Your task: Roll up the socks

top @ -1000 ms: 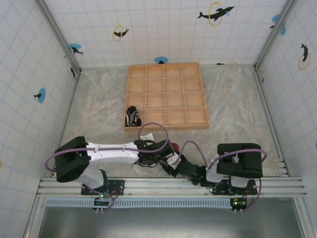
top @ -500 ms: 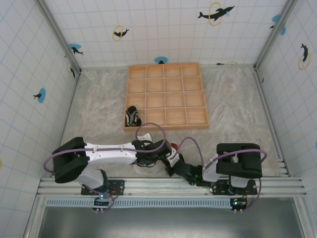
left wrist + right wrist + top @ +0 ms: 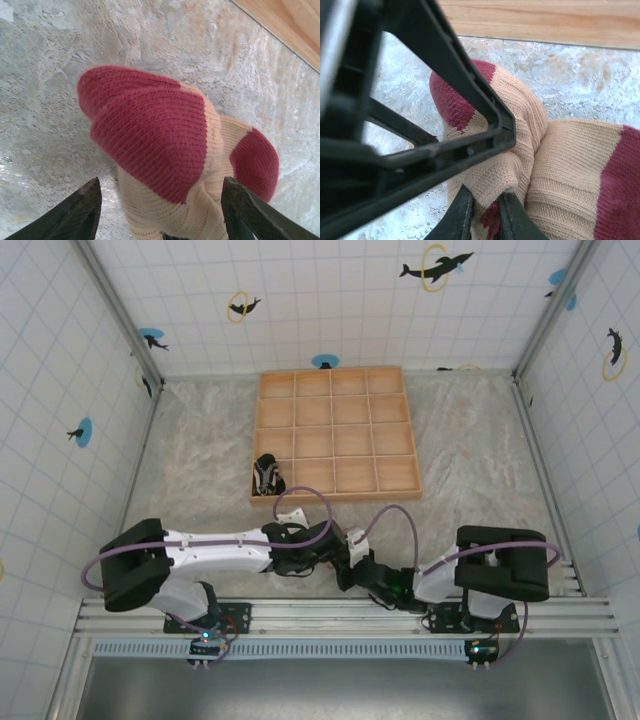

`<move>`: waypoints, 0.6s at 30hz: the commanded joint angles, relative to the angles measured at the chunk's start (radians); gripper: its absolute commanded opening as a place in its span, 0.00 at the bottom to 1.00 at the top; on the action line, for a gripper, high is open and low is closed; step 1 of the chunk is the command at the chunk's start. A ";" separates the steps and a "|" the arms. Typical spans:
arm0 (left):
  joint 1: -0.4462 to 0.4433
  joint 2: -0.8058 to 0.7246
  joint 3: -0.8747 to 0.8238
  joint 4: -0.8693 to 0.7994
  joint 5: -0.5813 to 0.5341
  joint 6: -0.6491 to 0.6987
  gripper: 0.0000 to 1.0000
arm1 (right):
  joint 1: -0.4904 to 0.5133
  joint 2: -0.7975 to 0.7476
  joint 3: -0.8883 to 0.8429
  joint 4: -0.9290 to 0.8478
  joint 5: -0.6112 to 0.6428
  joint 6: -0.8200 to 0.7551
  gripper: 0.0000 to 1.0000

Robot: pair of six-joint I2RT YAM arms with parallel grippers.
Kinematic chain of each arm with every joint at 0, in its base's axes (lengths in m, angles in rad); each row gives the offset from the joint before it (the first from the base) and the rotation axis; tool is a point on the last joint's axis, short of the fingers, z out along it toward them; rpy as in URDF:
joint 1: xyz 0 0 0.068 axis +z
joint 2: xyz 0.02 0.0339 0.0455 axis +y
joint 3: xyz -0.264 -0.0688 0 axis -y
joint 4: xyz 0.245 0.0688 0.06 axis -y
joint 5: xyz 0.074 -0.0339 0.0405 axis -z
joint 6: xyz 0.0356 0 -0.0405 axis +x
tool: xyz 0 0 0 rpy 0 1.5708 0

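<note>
Left wrist view: left gripper (image 3: 162,212) open, fingers flanking the bunched tan sock (image 3: 165,150) at frame centre. Right wrist view: right gripper (image 3: 485,220) clamps a fold of that sock at bottom centre. Top external view: striped sock (image 3: 266,476) appears to lie in the wooden tray's (image 3: 335,497) lower-left compartment, above both grippers.

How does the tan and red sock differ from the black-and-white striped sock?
Grip: the right tool pinches the tan sock and the open left tool straddles it; no tool touches the striped sock. Colour: the tan sock has red patches; the striped sock is black and white. Place: the tan sock lies between the tools; the striped sock in the left near corner of the wooden tray. Both look bunched.
</note>
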 commanded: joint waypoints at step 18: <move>-0.058 -0.060 -0.036 0.020 -0.119 0.003 0.51 | -0.051 -0.139 -0.049 -0.678 -0.193 0.702 0.00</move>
